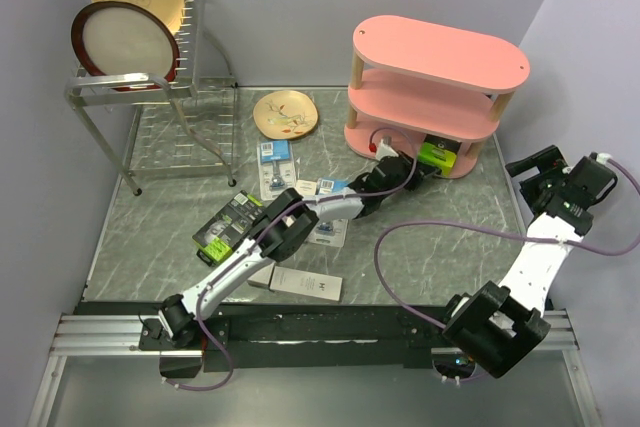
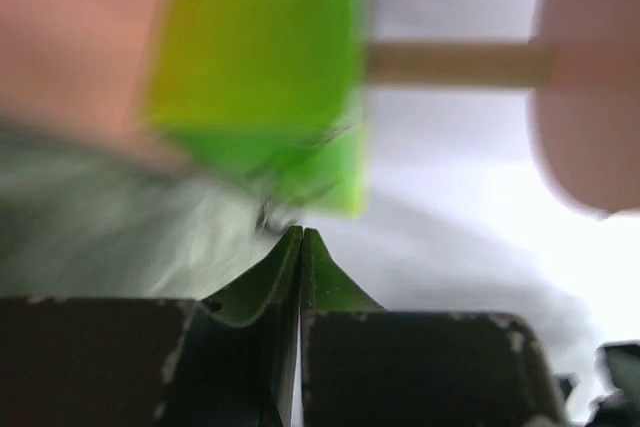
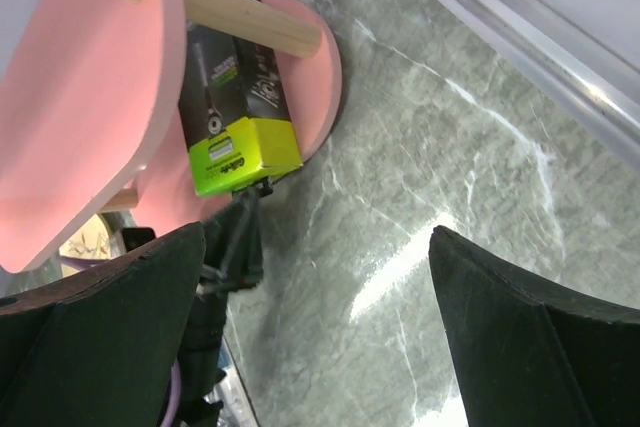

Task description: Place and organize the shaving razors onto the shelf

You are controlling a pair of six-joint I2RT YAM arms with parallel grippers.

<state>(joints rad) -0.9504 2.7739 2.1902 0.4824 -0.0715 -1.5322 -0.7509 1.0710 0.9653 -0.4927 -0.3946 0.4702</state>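
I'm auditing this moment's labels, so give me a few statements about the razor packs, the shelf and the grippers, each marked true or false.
1. A black-and-lime-green razor box lies on the bottom tier of the pink shelf. True.
2. The right gripper holds a blister card. False: it is open, with nothing between its fingers.
3. The left gripper is wide open. False: its fingers are shut together, right by that box.
4. A second black-and-lime-green box lies on the table. True.
5. The floral plate stands in the wire rack. False: it lies flat on the table, to the right of the rack.
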